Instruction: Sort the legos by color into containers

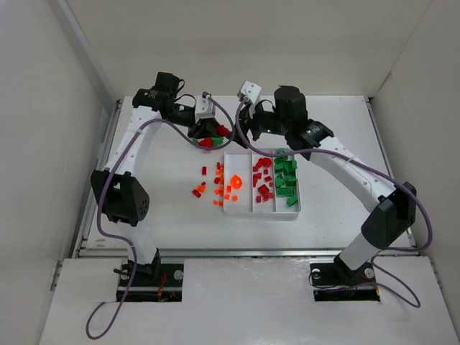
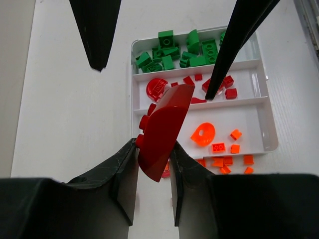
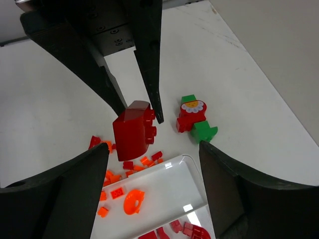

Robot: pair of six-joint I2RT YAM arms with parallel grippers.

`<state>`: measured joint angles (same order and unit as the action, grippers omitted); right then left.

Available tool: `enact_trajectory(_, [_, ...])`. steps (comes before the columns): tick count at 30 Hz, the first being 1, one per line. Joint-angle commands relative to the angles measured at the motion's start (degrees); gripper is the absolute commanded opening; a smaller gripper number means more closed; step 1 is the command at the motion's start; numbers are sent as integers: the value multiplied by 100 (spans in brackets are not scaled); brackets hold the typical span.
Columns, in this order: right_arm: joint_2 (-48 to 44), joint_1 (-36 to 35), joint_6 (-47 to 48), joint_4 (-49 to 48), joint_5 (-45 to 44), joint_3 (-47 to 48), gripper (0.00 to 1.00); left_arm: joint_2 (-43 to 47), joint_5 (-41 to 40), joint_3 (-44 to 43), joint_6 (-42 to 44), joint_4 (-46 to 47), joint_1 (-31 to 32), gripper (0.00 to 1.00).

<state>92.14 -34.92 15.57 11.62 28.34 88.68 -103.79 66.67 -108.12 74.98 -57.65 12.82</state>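
Overhead, two white robot arms reach across a white table [image 1: 162, 205] toward one shallow white tray [image 1: 251, 211] that has three long compartments side by side.

Counting from the left arm's side, the first compartment holds four orange pieces, one round orange piece [image 2: 203, 134] and three small bricks. The middle compartment holds small red bricks [image 2: 231, 93], ten or so, though a tool finger hides part of it. The third compartment holds about a dozen green bricks [image 2: 167, 52] heaped together.

More small red and orange loose bricks [image 1: 215, 188] lie scattered on the table just beside the orange compartment. There are roughly a dozen, too small to count exactly.

The left tool [image 2: 153, 159] is closed on one large curved red brick [image 2: 164, 127]. It pinches the brick between both fingers, clear of the table, near the tray's far corner on the orange side.

The right tool [image 3: 152, 149] is close to it and faces it. Its two fingers are spread wide and hold nothing.

Just beyond the tray, three pieces sit touching in one small cluster [image 3: 193, 113]. They are two green bricks and one red piece printed with a flower face.
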Motion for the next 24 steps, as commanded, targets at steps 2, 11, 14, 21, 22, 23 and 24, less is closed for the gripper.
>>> enact_trajectory(2, [172,-147,-36,-318,198,237,78,96,469,-148,-88,-238,151,0])
enact_trajectory(11, [287,-147,-353,-423,-127,290,62,96,469,-96,-142,-300,265,0])
enact_trajectory(14, [340,-147,-414,-423,-74,360,36,96,469,-43,-142,-300,265,0])
enact_trajectory(21, [156,-147,-467,-423,-415,167,0,96,250,88,-536,-116,318,56])
enact_trajectory(22, [42,-147,-467,-423,-512,10,0,96,163,150,-668,59,318,66])
enact_trajectory(23, [-29,-147,-520,-423,-635,-96,0,96,57,298,-834,174,318,72])
enact_trajectory(24, [-90,-77,-581,-423,-784,-193,0,96,-240,396,-1010,305,318,80])
